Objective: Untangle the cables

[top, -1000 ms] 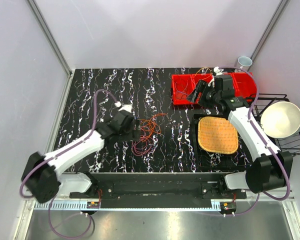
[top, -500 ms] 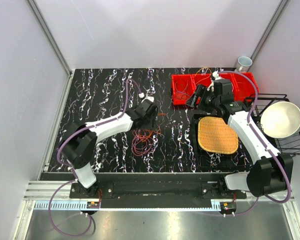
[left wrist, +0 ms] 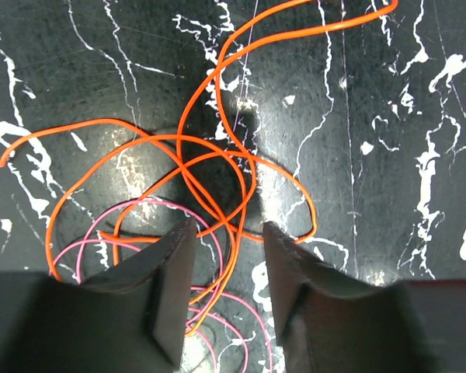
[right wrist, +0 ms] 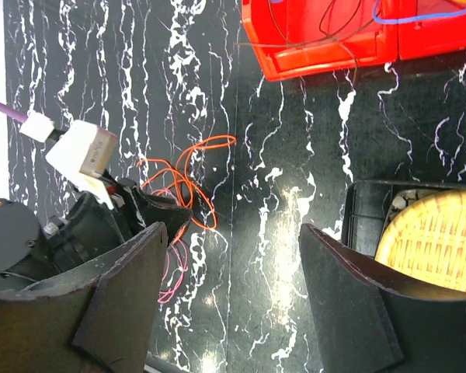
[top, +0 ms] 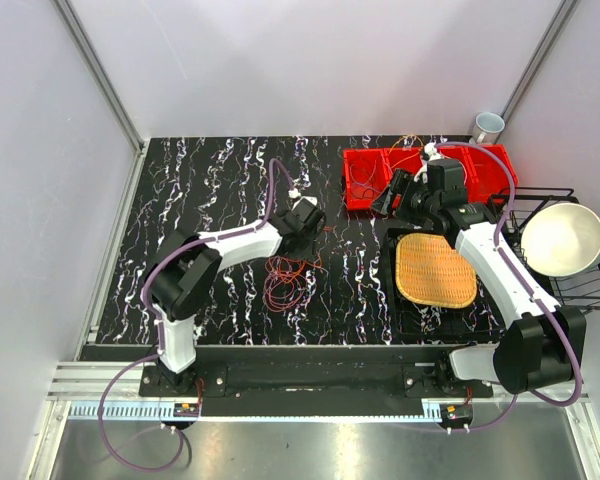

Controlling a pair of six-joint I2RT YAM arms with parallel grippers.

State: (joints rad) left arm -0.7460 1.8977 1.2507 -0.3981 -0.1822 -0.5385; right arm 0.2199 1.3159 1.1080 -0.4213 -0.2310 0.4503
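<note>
From above, the cables (top: pixel 288 276) lie as one loose tangle on the black marbled counter (top: pixel 200 200), left of centre, and their colours are hard to separate there; the far end of the tangle is hidden under the left gripper (top: pixel 306 222). The left wrist view shows more: orange strands (left wrist: pixel 217 155) cross and loop over pink loops (left wrist: pixel 101 241), but the near part of both is cut off behind the dark fingers (left wrist: pixel 171 287). That gripper is released, fingers apart, with a few orange strands running through the gap; whether the tips touch the counter cannot be told. The right gripper (right wrist: pixel 233 233) hangs spread wide and holds nothing, just near of the red bin (top: pixel 365 195) at the far right. A blue wire (right wrist: pixel 419 15) and thin dark wires lie in the bin, mostly out of frame. Near of it a woven mat (top: pixel 436 270) sits in a black tray (top: pixel 398 300); further right a white bowl (top: pixel 562 238) rests on a wire rack (top: pixel 595 295), and a cup (top: pixel 488 125) stands in the far corner
</note>
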